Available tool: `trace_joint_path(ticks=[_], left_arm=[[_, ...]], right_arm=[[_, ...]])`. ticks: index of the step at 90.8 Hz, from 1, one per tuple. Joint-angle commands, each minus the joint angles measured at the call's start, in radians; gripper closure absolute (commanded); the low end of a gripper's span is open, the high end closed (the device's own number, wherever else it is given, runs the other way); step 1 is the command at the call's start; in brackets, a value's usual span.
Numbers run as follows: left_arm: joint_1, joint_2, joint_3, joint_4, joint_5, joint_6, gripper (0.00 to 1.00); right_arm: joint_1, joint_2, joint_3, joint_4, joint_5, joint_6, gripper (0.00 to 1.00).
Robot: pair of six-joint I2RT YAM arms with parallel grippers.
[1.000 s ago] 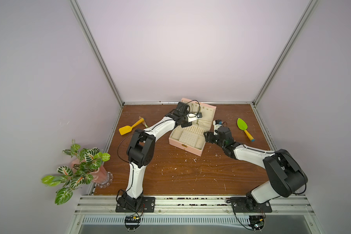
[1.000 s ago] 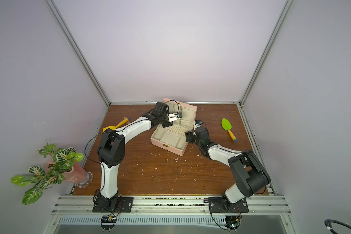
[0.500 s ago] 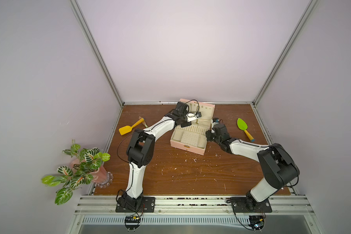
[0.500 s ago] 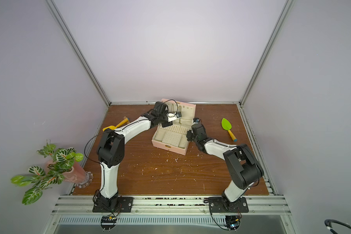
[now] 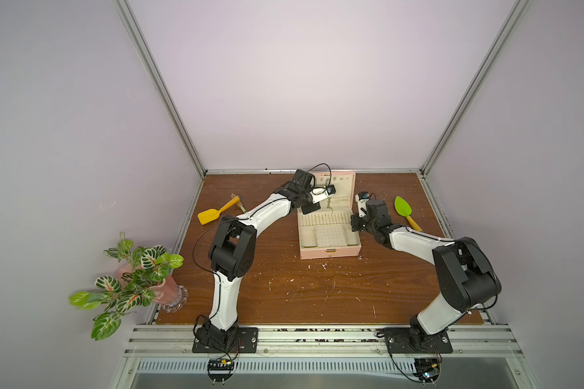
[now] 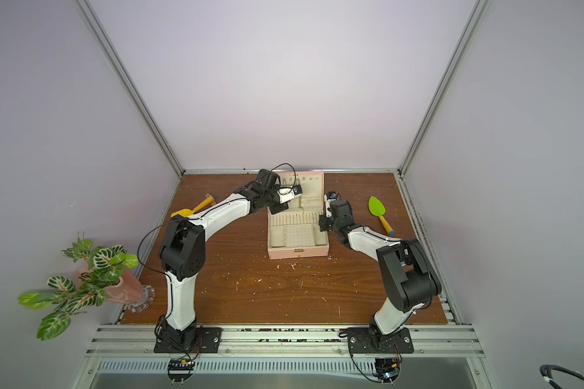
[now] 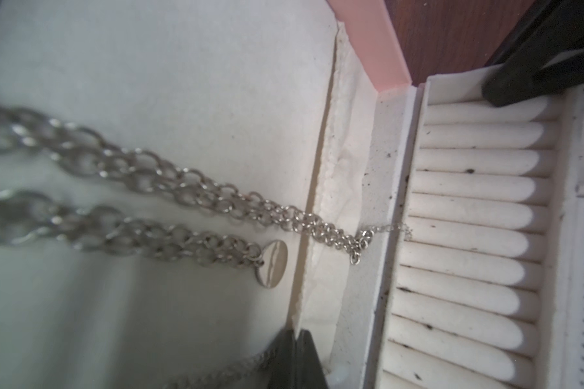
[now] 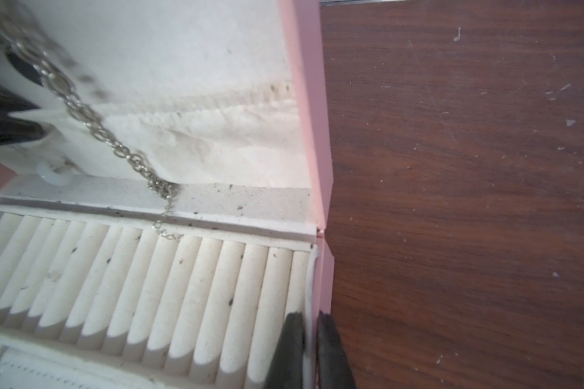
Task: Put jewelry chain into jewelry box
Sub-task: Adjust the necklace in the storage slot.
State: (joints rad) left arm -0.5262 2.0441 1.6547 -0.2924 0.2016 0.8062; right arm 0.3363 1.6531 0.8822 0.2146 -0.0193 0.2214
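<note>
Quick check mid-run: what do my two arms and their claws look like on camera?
The left arm and right arm both have glossy white rounded links, bulky black joint housings and black base plates. A thin black cable loops beside the left arm. The left claw and right claw end in dark tapered fingers.
</note>
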Motion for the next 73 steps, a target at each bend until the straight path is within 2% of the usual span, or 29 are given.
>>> trace_joint_path(ticks=[1, 7, 19, 26, 36, 46, 56, 73], left_arm=[[-0.026, -0.041, -0.031, 0.028, 0.015, -0.073, 0.99], [-0.029, -0.051, -0.058, 0.061, 0.013, -0.096, 0.99], [-0.029, -0.048, -0.066, 0.088, 0.003, -0.141, 0.99], [-0.028, -0.042, -0.064, 0.091, 0.006, -0.154, 0.99], [-0.024, -0.036, -0.062, 0.096, 0.031, -0.173, 0.99], [-0.007, -0.035, -0.067, 0.113, 0.075, -0.198, 0.99], [0.007, -0.034, -0.068, 0.12, 0.116, -0.215, 0.99], [0.011, -0.027, -0.073, 0.122, 0.154, -0.219, 0.99]], right_arm=[[-0.004, -0.066, 0.0, -0.06, -0.093, -0.119, 0.9], [-0.013, -0.091, -0.007, -0.057, -0.089, -0.104, 0.86], [-0.016, -0.154, -0.013, -0.042, -0.098, -0.045, 0.61], [-0.016, -0.21, -0.034, -0.005, -0.124, 0.011, 0.58], [-0.006, -0.278, -0.112, 0.152, -0.186, 0.14, 0.59], [0.043, -0.282, -0.154, 0.31, -0.191, 0.235, 0.66], [0.105, -0.223, -0.135, 0.396, -0.151, 0.274, 0.71], [0.134, -0.074, -0.05, 0.5, -0.147, 0.321, 0.77]])
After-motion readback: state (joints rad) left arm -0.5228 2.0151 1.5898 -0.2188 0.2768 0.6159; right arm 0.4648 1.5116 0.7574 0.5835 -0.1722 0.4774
